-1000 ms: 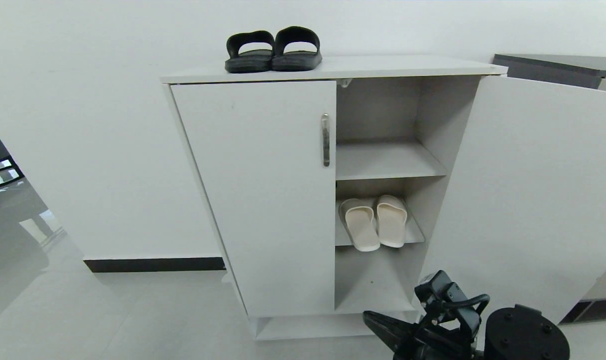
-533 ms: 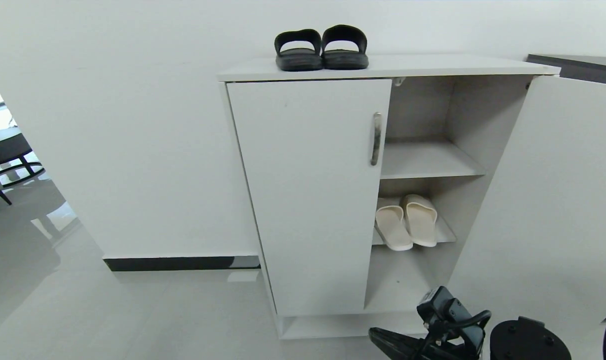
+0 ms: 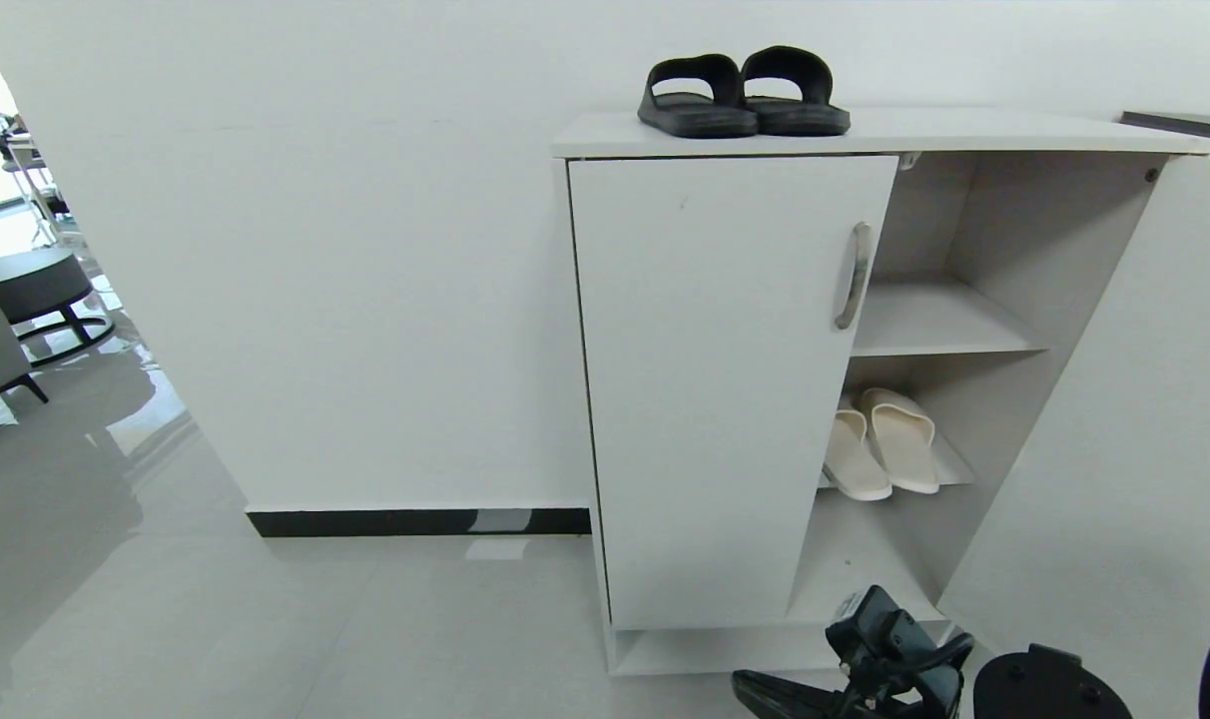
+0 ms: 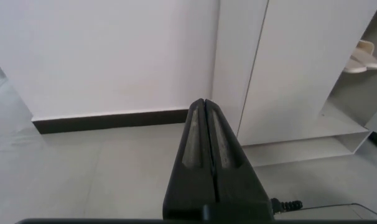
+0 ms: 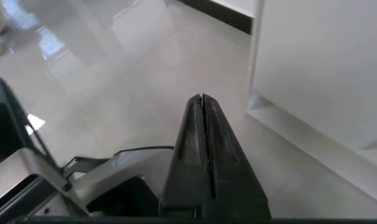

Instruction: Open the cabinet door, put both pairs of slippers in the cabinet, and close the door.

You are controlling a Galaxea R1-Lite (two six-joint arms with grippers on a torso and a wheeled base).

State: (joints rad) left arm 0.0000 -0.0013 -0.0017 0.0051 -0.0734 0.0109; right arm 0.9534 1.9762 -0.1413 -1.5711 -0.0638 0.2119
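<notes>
**One pair of slippers inside the cabinet, the other pair on top**

The white cabinet (image 3: 964, 130) stands against the wall (image 3: 315, 250), on the right part of the scene. Its right door (image 3: 1144, 479) is swung wide open, and its left door (image 3: 715, 379), which carries a metal handle (image 3: 853, 275), is shut. The black slippers (image 3: 745, 95) sit side by side on the top panel, near its left end. The cream slippers (image 3: 885, 454) lie together inside, on the second shelf (image 3: 954, 469) from the top, and their near ends reach a little over its front edge. The shelf above (image 3: 934, 320) is bare.

Both grippers are low, over the grey floor (image 3: 266, 619) in front of the cabinet. The left gripper (image 4: 204, 109) has its fingers pressed together and holds nothing. The right gripper (image 5: 203, 102) is the same: closed and empty.
</notes>
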